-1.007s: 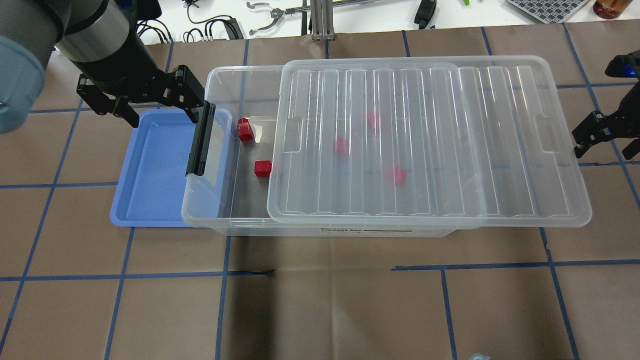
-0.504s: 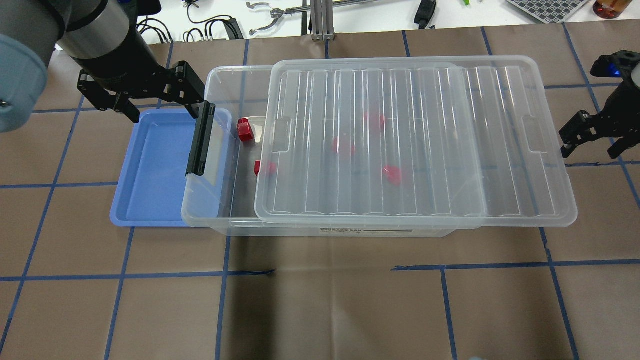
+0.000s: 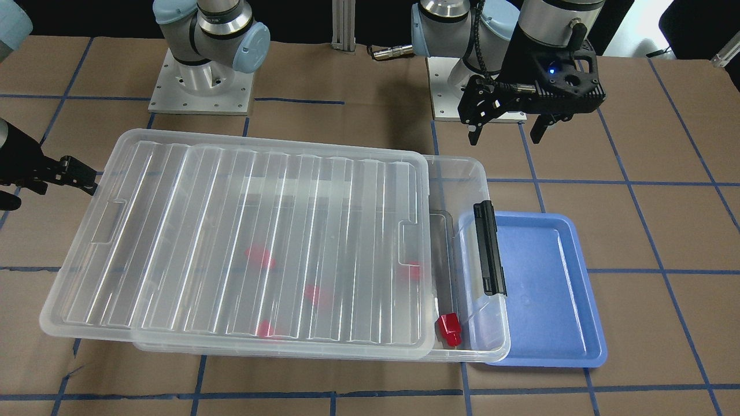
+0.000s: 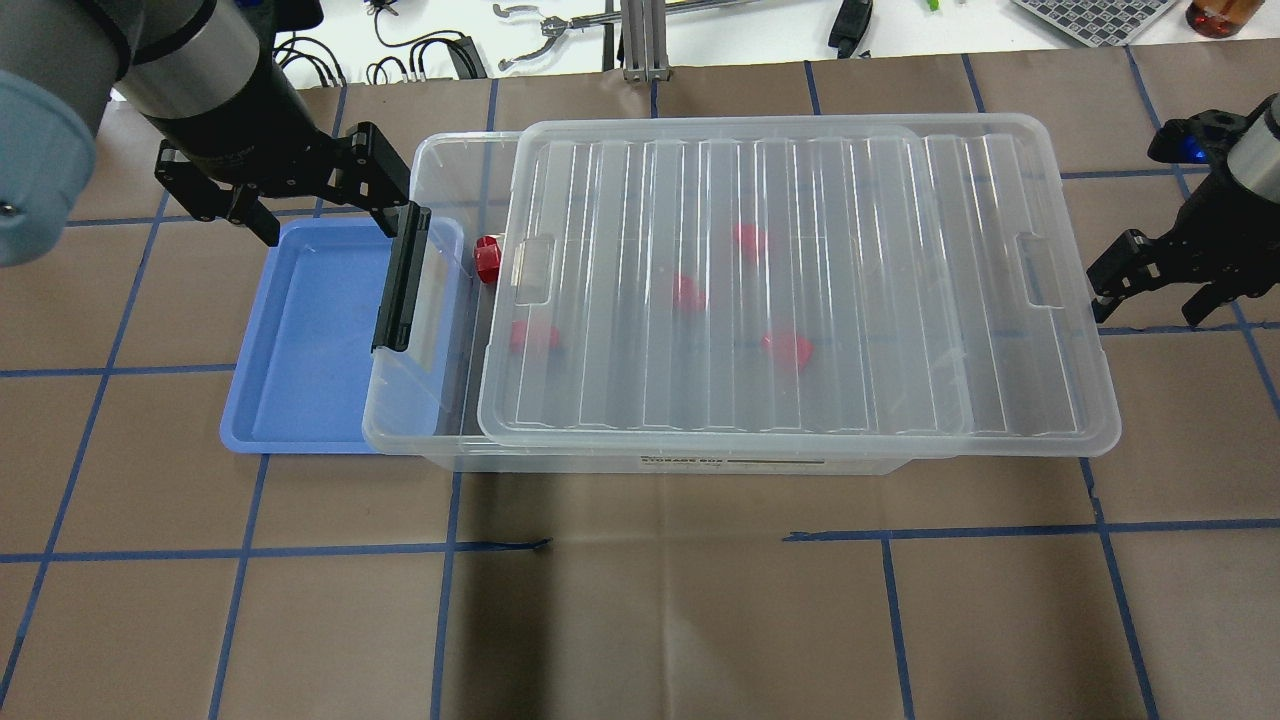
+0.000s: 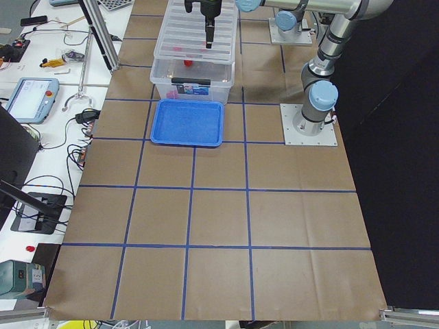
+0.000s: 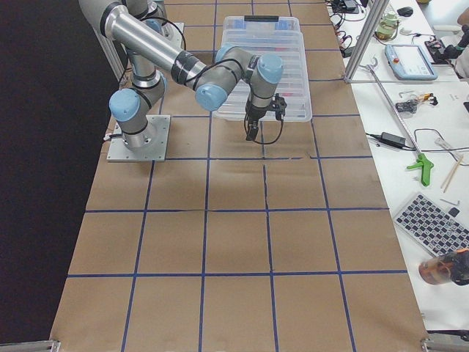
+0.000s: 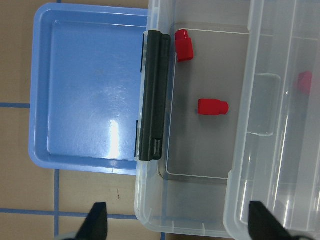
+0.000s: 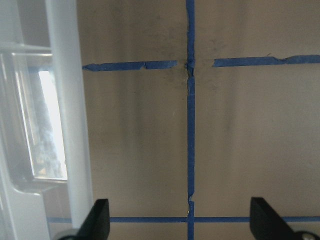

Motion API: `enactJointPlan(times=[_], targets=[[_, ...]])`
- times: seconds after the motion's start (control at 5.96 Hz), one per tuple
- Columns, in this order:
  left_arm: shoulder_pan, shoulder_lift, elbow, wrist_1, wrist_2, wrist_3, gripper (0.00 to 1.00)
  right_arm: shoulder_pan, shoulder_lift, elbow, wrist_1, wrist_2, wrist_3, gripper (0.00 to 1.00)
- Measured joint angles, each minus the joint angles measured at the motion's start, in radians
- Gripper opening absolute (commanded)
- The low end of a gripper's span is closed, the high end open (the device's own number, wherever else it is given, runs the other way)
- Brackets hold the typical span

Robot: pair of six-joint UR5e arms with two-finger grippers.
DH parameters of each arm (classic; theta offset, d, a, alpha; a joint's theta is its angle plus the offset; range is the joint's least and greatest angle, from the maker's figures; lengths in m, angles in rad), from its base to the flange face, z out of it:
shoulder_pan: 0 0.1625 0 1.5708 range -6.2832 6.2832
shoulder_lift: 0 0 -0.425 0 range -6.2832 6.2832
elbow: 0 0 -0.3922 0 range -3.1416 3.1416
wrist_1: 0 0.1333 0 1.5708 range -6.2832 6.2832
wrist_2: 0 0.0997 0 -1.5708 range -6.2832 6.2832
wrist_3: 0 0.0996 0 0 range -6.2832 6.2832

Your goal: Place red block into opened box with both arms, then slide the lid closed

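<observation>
The clear box [image 4: 400, 440] sits mid-table with its black latch bar [image 4: 400, 280] on the left end. The ribbed lid [image 4: 850, 300] lies on top, overhanging the right end and leaving a strip open at the left. One red block [image 4: 487, 258] peeks out by the lid's edge, and several more show blurred beneath the lid [image 3: 260, 231]. My left gripper [image 4: 320, 225] hovers open above the latch end, seeing two blocks [image 7: 212, 106]. My right gripper [image 4: 1145, 312] is open, one finger right at the lid's right end [image 8: 65, 125].
A blue tray [image 4: 300, 340] lies against the box's left end, partly under its rim. Cables and tools lie on the white bench beyond the far table edge. Brown paper with blue tape lines covers the table.
The lid has slid left over the box, with my right gripper following its right end. The lower red block is now under the lid. The left arm has barely moved.
</observation>
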Motion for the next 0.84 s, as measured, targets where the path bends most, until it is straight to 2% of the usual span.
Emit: enactJointPlan(times=[0.84], targets=[[0.002,-0.006,0.008,-0.001,0.0,0.0,0.98,0.034,-0.013,0.017,0.017,0.034,0.04,1.0]])
